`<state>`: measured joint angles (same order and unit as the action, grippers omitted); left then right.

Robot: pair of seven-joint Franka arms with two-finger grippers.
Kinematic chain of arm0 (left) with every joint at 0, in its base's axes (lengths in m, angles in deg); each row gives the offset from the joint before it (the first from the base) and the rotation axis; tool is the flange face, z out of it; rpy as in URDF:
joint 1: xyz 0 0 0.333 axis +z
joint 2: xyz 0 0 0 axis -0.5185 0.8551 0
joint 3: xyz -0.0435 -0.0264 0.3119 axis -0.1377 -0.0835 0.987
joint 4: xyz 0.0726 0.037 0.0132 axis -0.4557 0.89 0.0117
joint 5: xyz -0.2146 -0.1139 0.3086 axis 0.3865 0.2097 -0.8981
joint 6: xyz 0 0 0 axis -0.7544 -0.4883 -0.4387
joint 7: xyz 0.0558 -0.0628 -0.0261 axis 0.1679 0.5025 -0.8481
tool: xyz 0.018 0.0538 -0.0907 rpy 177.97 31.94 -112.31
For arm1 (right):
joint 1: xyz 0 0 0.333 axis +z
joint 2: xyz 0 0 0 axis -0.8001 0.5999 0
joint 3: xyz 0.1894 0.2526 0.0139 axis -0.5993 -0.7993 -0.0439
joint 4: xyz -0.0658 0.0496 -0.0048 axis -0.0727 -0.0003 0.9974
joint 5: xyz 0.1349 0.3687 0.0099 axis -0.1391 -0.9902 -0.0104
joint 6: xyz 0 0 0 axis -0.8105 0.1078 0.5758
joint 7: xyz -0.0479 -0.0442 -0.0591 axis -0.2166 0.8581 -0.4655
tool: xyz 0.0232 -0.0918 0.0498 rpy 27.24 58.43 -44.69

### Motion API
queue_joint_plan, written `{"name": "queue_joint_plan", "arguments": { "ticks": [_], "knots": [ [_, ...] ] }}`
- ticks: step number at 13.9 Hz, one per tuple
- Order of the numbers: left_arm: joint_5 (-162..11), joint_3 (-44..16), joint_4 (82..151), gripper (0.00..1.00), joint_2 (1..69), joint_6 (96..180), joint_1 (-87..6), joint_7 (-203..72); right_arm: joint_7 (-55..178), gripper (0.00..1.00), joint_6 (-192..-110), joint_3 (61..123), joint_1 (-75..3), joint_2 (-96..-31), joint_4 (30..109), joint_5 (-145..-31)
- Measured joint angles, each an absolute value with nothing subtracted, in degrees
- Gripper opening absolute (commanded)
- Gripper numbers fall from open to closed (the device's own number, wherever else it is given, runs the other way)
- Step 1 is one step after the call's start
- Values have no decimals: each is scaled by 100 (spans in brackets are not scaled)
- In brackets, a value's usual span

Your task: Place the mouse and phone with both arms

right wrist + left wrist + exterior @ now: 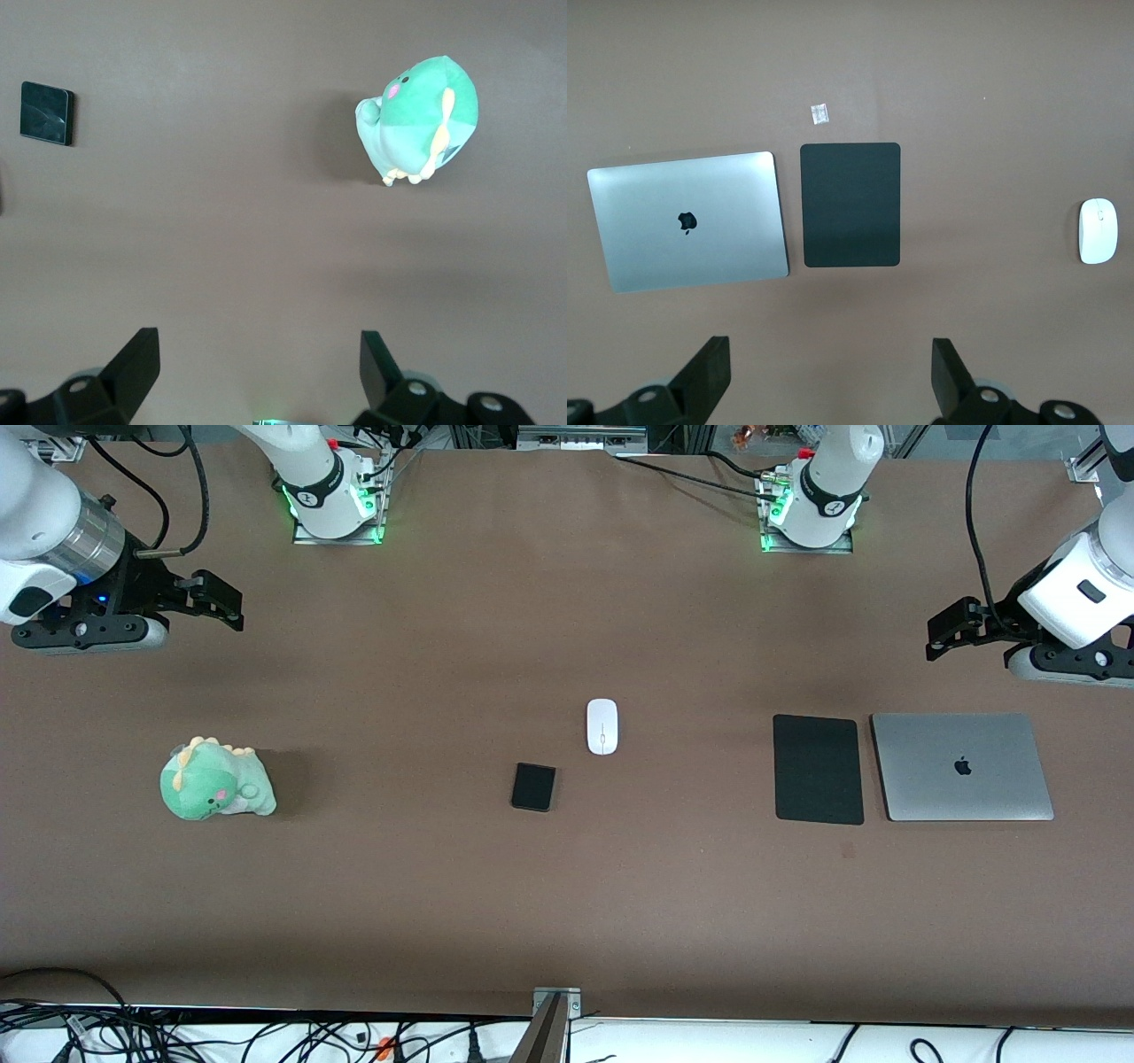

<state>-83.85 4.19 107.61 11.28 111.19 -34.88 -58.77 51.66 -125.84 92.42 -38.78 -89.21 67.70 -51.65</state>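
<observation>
The white mouse point(601, 726) lies on the brown table near its middle; it also shows in the left wrist view point(1098, 231). The black phone point(533, 786) lies beside it, nearer the front camera and toward the right arm's end; it shows in the right wrist view point(46, 112). My left gripper point(950, 631) hangs open and empty above the table at the left arm's end, and its own view point(830, 367) shows bare table between the fingers. My right gripper point(217, 605) hangs open and empty at the right arm's end, also over bare table point(259, 363).
A black mouse pad point(818, 769) and a closed silver laptop point(962, 766) lie side by side toward the left arm's end. A green plush dinosaur point(215, 781) sits toward the right arm's end. A small scrap point(819, 112) lies near the pad.
</observation>
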Motion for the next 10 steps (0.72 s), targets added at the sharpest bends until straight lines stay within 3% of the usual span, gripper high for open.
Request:
{"name": "queue_joint_plan", "arguments": {
  "ticks": [10],
  "knots": [
    [-8384,397,10649,100,1293,11077,-3496,-5872,5240,100,-12649,9263,-3907,-8858,6769,-5250]
  ]
}}
